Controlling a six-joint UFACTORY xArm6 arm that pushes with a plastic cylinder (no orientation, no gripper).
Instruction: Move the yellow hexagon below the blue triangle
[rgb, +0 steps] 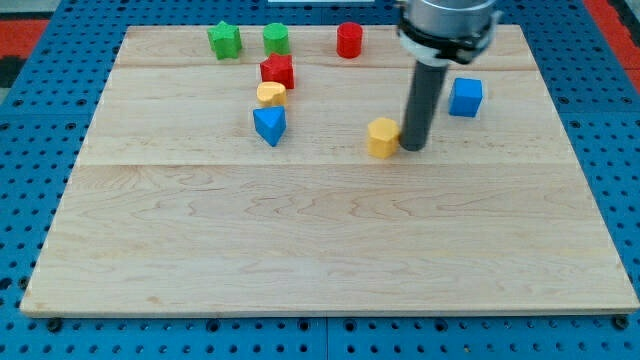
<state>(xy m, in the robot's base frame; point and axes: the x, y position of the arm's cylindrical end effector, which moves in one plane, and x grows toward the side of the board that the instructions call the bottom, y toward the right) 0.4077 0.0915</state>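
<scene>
My tip (414, 147) touches the yellow hexagon block's (382, 137) right side, holding nothing | blue triangle block (269, 125) well left.

**Arm and rod: pose**

One arm, entering from the view's top, right of centre. Grey cylindrical housing with a dark collar at its base, cut off by the frame edge. From it a straight dark rod (424, 105) hangs upright. My tip (413, 148) sits at board level, in the upper half of the view.
</scene>
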